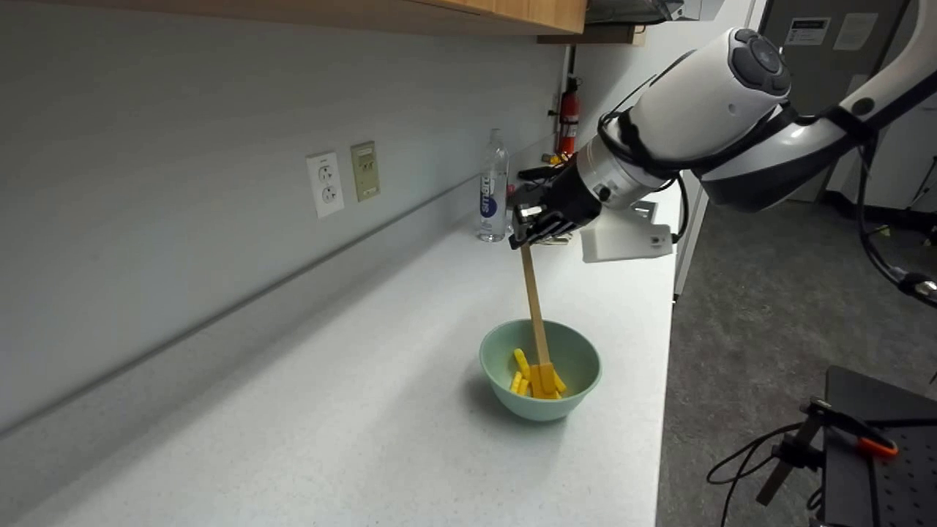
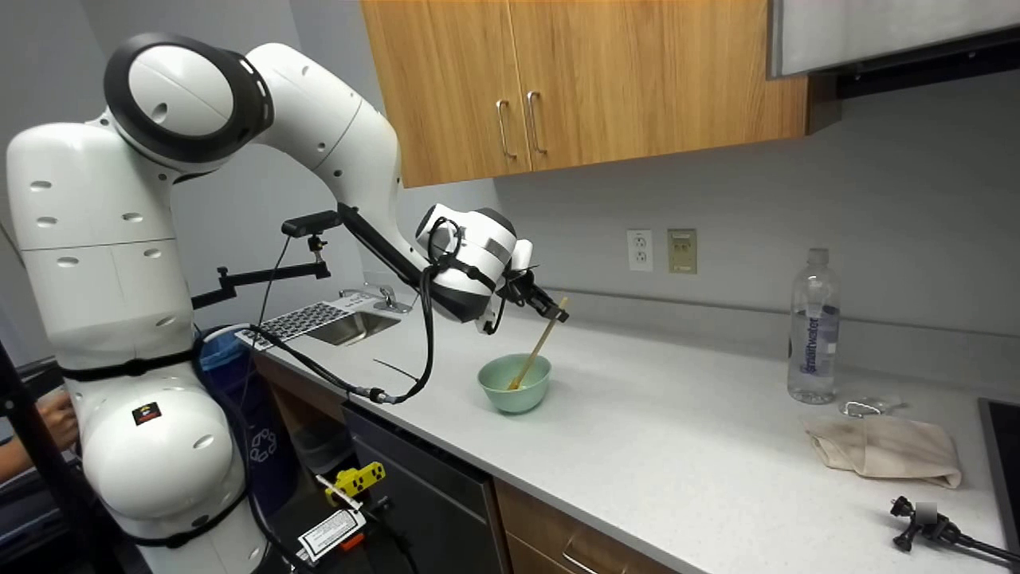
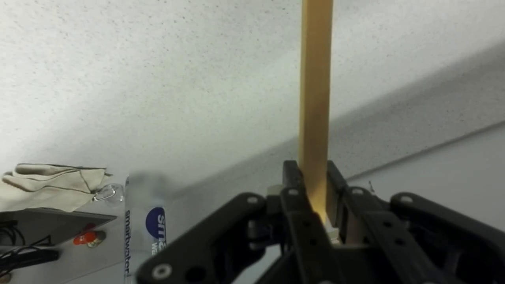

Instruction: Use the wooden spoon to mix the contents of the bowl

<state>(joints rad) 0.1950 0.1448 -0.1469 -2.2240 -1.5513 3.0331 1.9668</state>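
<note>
The wooden spoon (image 1: pixel 534 300) stands tilted, its flat head down in the mint-green bowl (image 1: pixel 542 411). The contents, several yellow stick-like bits (image 1: pixel 520 361), lie around the head at the bowl's bottom. My gripper (image 1: pixel 521 238) is shut on the upper end of the handle, above the bowl. In an exterior view the spoon (image 2: pixel 539 347) leans across the bowl (image 2: pixel 514 402) up to my gripper (image 2: pixel 562 316); the yellow bits are mostly hidden there. In the wrist view the spoon handle (image 3: pixel 315 79) runs between the fingers of my gripper (image 3: pixel 313 169); the bowl is out of view.
The bowl stands on a white counter (image 1: pixel 329 439) along a grey wall. A water bottle (image 2: pixel 814 335) stands farther along by the wall, near a folded cloth (image 2: pixel 884 448) and a black mount (image 2: pixel 928 526). Wooden cabinets (image 2: pixel 590 80) hang above; a sink (image 2: pixel 355 327) is behind.
</note>
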